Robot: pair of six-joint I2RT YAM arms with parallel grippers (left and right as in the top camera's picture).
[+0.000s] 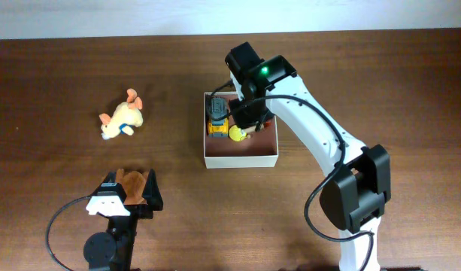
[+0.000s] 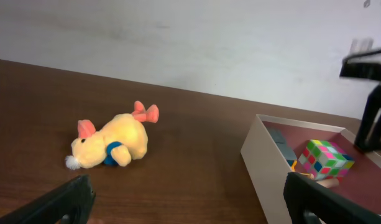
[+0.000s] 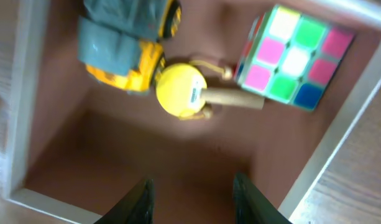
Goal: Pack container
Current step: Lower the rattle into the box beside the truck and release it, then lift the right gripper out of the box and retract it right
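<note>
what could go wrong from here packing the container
The right fingers hang open over the container, close to the yellow ball toy; a skewed exit might clip it or the wall. The plush on the table is bulky, and the truck and cube crowd one end, so it may not sit flat.

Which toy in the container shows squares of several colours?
The puzzle cube in the container, with pink, green, white and blue squares. The toy truck is yellow and grey, the round-headed toy yellow and wooden.

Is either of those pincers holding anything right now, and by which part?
Nothing is held. The right pincer hangs open and empty over the container. The left pincer is wide open, with nothing between its fingers.
</note>
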